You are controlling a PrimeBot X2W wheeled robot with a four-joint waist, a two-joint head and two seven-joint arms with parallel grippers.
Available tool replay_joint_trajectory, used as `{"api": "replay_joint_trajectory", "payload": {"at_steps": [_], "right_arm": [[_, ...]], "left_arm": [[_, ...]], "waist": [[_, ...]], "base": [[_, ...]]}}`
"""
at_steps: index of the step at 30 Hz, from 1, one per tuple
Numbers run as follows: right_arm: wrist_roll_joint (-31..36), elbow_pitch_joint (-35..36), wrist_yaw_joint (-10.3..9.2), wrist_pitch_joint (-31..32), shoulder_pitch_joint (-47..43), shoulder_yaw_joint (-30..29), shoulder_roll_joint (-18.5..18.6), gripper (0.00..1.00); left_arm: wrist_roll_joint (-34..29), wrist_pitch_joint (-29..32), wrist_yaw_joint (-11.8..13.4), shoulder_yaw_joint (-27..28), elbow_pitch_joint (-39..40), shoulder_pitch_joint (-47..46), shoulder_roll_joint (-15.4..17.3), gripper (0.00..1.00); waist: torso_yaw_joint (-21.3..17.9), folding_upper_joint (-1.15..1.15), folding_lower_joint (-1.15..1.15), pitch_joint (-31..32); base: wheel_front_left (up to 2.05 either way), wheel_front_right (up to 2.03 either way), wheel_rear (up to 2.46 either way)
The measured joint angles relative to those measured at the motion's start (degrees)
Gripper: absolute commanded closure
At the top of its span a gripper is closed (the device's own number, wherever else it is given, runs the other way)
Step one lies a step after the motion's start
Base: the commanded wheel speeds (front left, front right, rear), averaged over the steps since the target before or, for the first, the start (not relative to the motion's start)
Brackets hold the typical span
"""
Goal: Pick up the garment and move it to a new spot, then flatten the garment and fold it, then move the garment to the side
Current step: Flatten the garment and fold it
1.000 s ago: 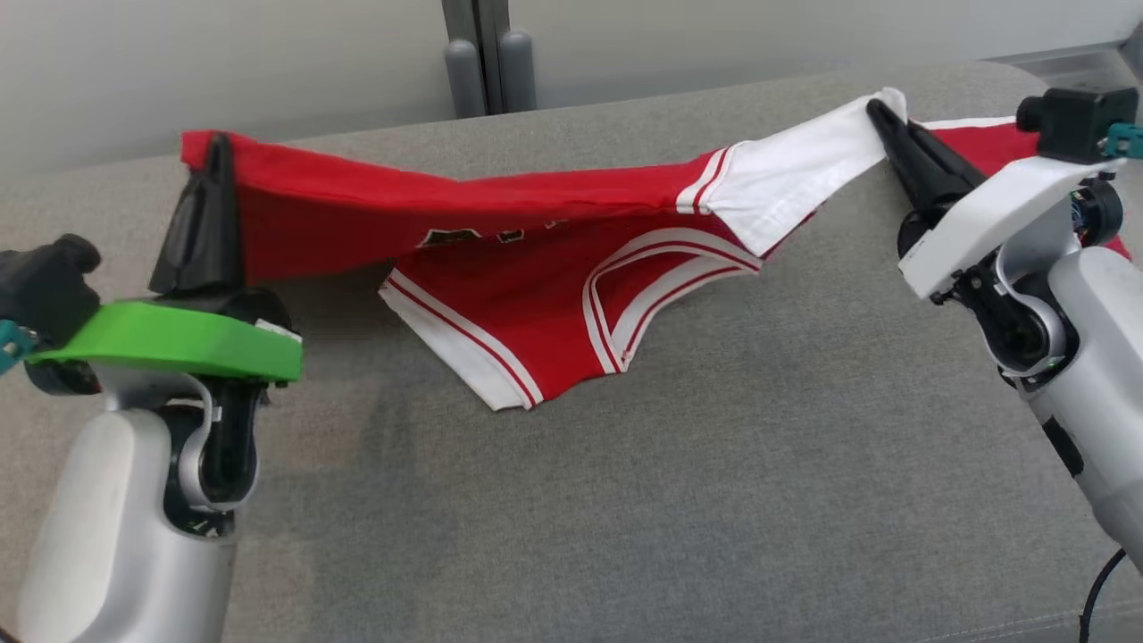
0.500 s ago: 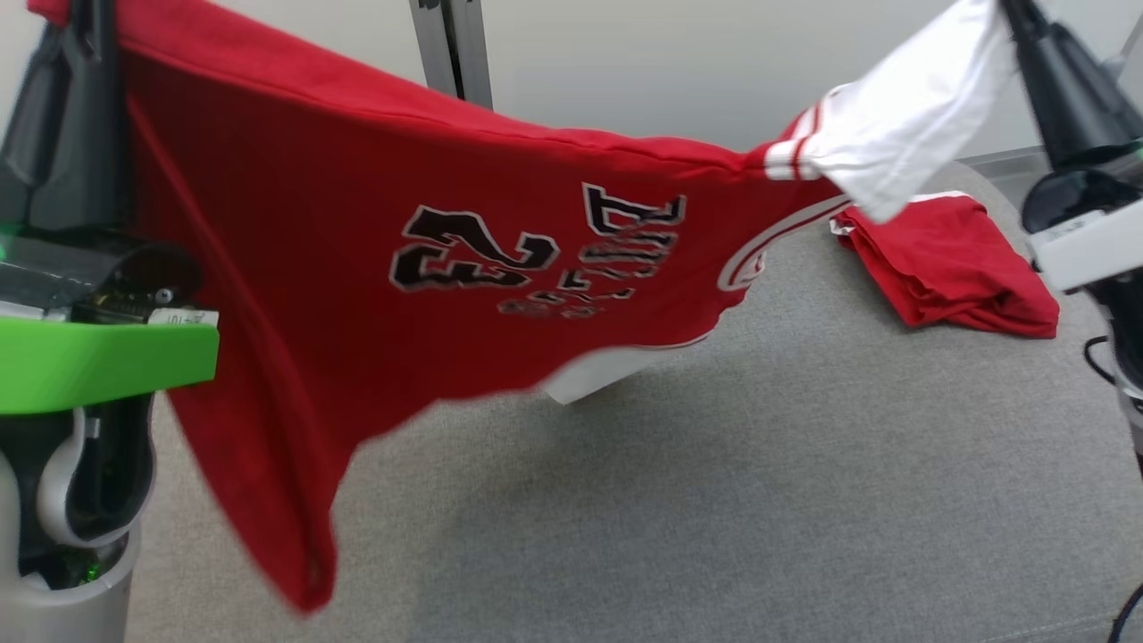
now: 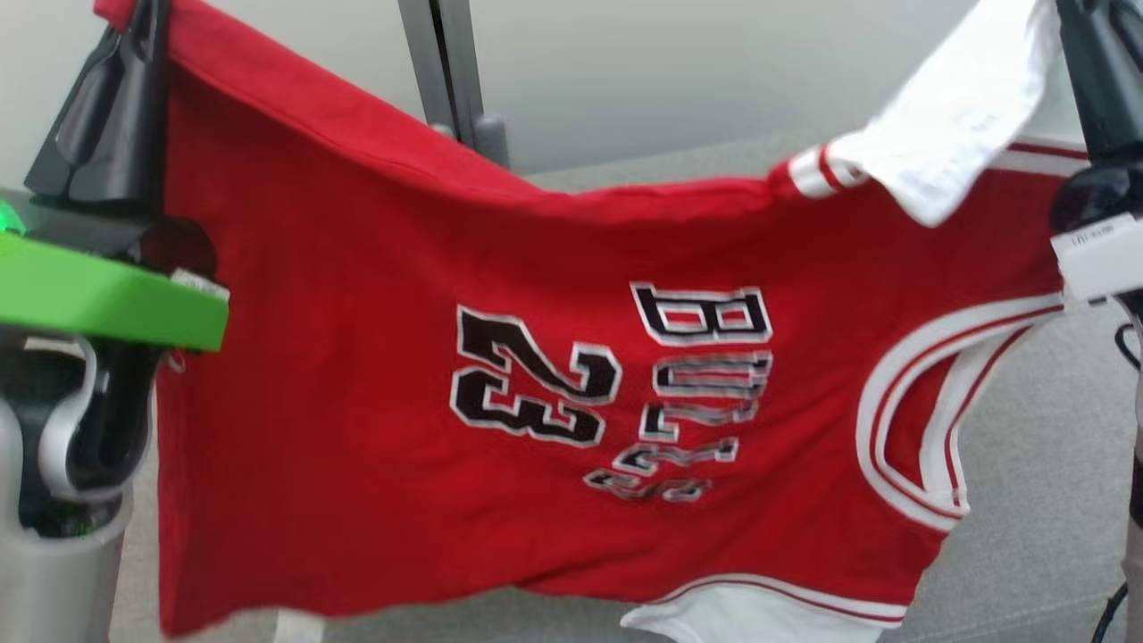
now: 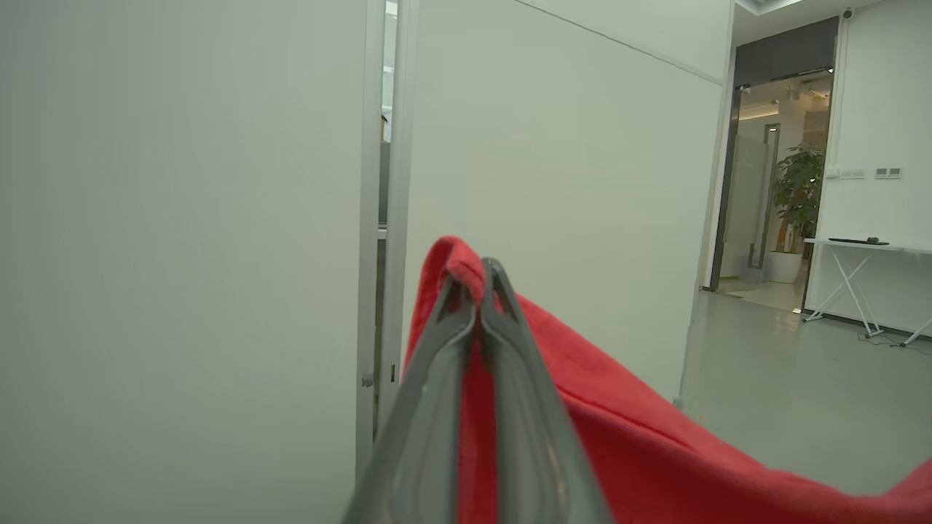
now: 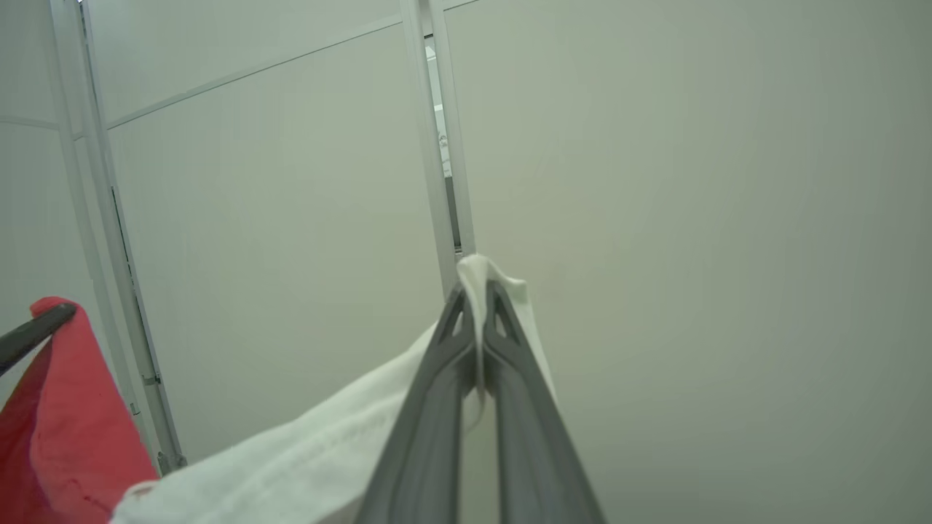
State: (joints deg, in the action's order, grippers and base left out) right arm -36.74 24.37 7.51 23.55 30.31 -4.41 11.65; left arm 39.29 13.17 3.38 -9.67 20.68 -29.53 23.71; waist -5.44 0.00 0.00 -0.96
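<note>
One garment [image 3: 357,357] before grey post [image 3: 438,54]

A grey woven fabric surface [image 3: 1027,500] spreads near right. Behind it stands a pale smooth partition wall [image 3: 625,80] with a grey metal upright post [image 3: 442,71]. Farther right, a leafy green potted plant [image 4: 797,182] stands beside a white cross-legged table [image 4: 837,243], perhaps holding a keyboard [image 4: 859,240].

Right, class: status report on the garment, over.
Left gripper shut on red corner. Right gripper shut on white sleeve. Garment hangs spread between them. No obstruction seen.
</note>
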Motion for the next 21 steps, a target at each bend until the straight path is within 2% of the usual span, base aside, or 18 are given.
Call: {"api": "replay_joint_trajectory", "payload": {"at_steps": [6,8,13,21], "right_arm": [[5.3,-10.4,0.00,-2.4,9.6,2.8,-1.5,1.00],[8.3,-16.0,0.00,-4.7,15.3,4.8,-1.8,1.00],[13.6,-30.7,0.00,-11.1,30.4,6.8,-5.6,1.00],[25.8,-53.1,0.01,-22.4,53.8,3.4,-8.6,1.00]], "left_arm": [[-1.1,0.3,-1.9,-1.3,-12.0,-8.4,0.3,1.00],[-3.2,0.0,-2.6,-1.8,-17.5,-13.7,1.0,1.00],[-7.8,-2.5,-3.9,-3.3,-30.2,-28.2,1.2,1.00],[-15.1,-15.2,-4.1,-5.1,-49.7,-48.7,-1.2,1.00]], "waist": [[0.1,0.00,0.00,-5.6],[0.1,0.00,0.00,-8.0],[-0.2,0.00,0.00,-13.5],[-1.0,0.00,0.00,-21.5]], "base": [[0.00,0.00,0.00],[0.00,0.00,0.00],[0.00,0.00,0.00],[0.00,0.00,0.00]]}}
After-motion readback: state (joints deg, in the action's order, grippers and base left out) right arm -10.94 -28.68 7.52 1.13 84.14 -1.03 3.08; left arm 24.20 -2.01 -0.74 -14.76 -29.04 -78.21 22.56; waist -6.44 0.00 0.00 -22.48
